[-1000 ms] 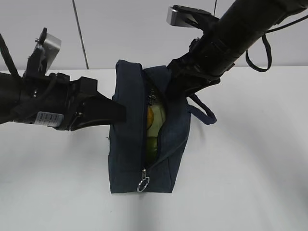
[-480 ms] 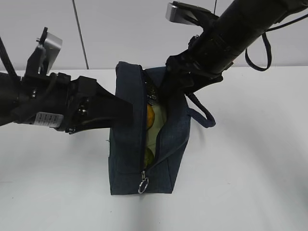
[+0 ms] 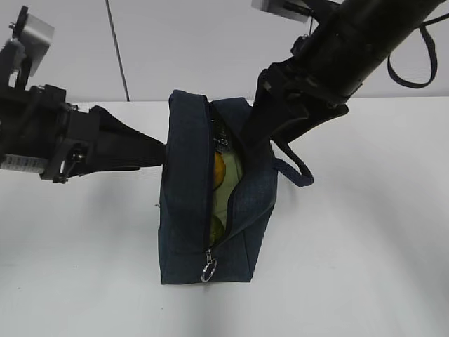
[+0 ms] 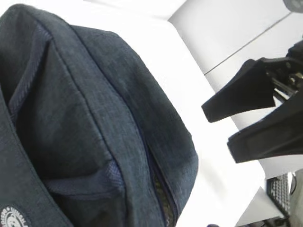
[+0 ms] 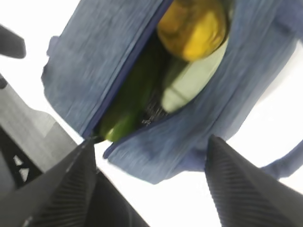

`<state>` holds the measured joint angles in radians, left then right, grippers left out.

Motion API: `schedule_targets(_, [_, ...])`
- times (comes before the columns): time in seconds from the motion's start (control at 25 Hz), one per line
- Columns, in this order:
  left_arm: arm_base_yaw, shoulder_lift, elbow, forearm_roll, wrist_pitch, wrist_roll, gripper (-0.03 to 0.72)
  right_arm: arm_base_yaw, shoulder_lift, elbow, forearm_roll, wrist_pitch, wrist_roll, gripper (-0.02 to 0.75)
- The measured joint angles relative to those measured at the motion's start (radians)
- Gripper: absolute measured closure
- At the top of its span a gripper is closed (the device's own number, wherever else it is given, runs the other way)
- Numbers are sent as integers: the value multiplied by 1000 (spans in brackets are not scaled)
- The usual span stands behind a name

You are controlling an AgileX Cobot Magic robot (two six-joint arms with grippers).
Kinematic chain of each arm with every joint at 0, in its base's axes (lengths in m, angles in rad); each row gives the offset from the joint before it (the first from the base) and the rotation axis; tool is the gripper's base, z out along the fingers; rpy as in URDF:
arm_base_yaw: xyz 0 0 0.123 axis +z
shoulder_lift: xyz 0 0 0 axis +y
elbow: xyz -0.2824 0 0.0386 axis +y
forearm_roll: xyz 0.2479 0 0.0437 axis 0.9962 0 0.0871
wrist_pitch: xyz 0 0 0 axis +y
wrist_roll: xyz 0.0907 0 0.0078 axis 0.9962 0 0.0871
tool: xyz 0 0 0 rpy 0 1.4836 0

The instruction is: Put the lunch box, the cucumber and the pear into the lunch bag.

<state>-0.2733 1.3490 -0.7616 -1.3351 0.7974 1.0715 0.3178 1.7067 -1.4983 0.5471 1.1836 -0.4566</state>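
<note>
The navy lunch bag (image 3: 186, 210) stands upright at the table's middle, its zipper open along the top. Through the gap I see the yellow-orange pear (image 5: 191, 26), the pale green lid of the lunch box (image 5: 189, 80) and the dark green cucumber (image 5: 128, 109), all inside the lunch bag (image 5: 94, 61). My right gripper (image 5: 151, 142) hangs open above the bag's right rear edge (image 3: 251, 137), with nothing between its fingers. My left gripper (image 3: 158, 153) is open, its tips by the bag's left wall. Its jaws show at the right of the left wrist view, which the lunch bag (image 4: 94, 118) mostly fills.
A metal ring pull (image 3: 208, 270) hangs at the zipper's near end. The strap handle (image 3: 295, 165) loops out on the bag's right side. White tabletop (image 3: 365, 246) surrounds the bag, and a white wall stands behind.
Both grippers have let go of the bag's edges and opened. The left one drew back to the left; the right one lifted up and to the right. The bag stayed put.
</note>
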Motion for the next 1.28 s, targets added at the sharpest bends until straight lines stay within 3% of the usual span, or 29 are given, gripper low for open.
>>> schedule_targets(0.52, [1,-49,0,167,50,0,318,0,-205,28,0,41,35,182])
schedule_targets(0.96, [1,-50,0,228,81,0,321,0,-526,343,0,43,37,182])
schedule_targets(1.28, [1,-51,0,228,94,-1,368,0,-711,584,7,-111,37,182])
